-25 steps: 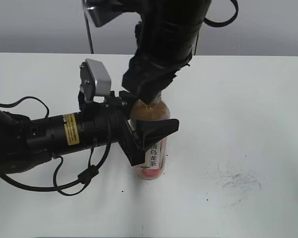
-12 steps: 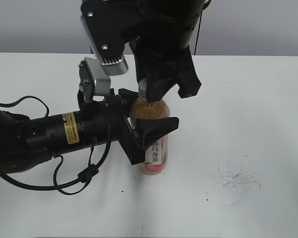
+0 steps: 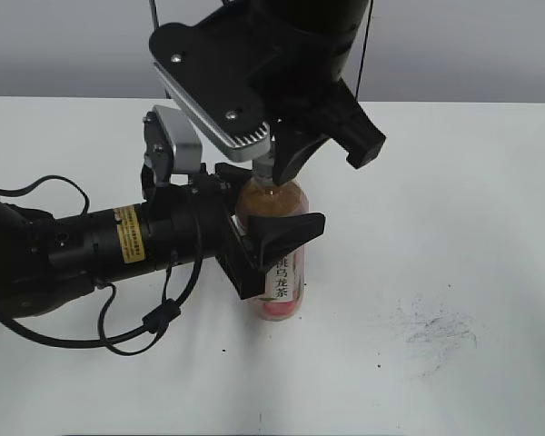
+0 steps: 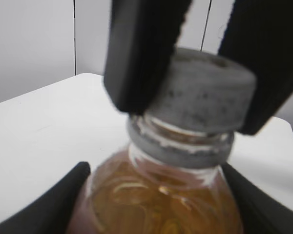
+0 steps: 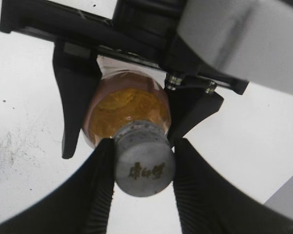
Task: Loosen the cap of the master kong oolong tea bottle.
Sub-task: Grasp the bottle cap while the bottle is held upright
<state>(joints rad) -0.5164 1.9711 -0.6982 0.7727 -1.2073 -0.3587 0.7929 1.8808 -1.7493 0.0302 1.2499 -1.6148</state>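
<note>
The left gripper (image 3: 271, 247) hugs the slim clear plastic bottle of amber tea (image 3: 277, 263). The right gripper (image 5: 141, 163) squeezes the small round grey ribbed cap (image 5: 142, 165); it should twist slowly, holding tight.

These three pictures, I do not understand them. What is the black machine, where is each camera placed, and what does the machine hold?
It is a robot with two black arms, each ending in a two-fingered gripper. The wide picture comes from a camera facing the white table. The other two come from cameras on the arms' wrists. On the table stands one bottle of amber tea. The left gripper, reaching from the side, clamps the bottle's body. The right gripper, coming from above, is closed on the grey cap; the left wrist picture shows its fingers pressing both sides of the cap. Dark smudges mark the table on the right.
</note>
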